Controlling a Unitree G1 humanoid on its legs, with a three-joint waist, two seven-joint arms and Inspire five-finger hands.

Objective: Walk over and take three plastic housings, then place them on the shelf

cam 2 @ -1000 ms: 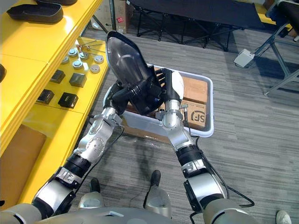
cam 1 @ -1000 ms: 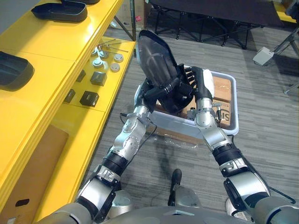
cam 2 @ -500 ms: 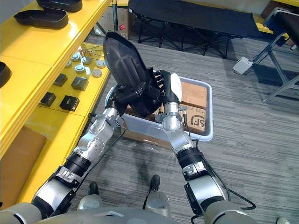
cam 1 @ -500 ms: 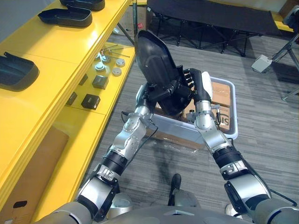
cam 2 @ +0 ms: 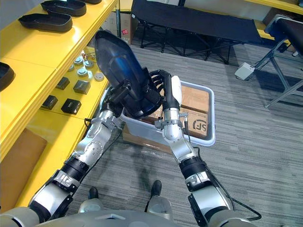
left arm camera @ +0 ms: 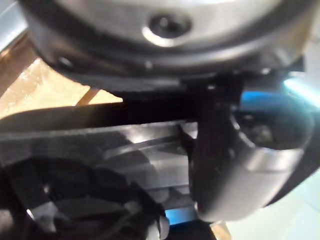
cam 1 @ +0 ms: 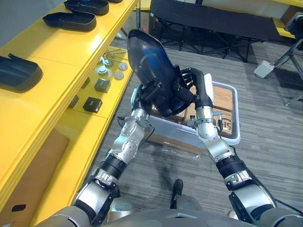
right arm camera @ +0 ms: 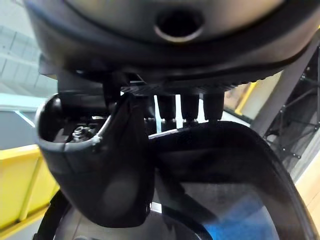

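Housing [cam 1: 150, 66] raised, swung toward shelf [cam 1: 57, 52] | left hand [cam 1: 152, 91], right hand [cam 1: 199, 85] both clamped on it | advise: clear shelf edge, set flat.

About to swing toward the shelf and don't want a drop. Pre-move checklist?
1. Left hand shut on the housing: ok.
2. Right hand shut on its opposite edge: ok.
3. Housing held above the bin, clear of its rim: ok.
4. Bare spot on the shelf top between the parked housings: ok.
5. Grip firm enough for the swing: cannot tell.
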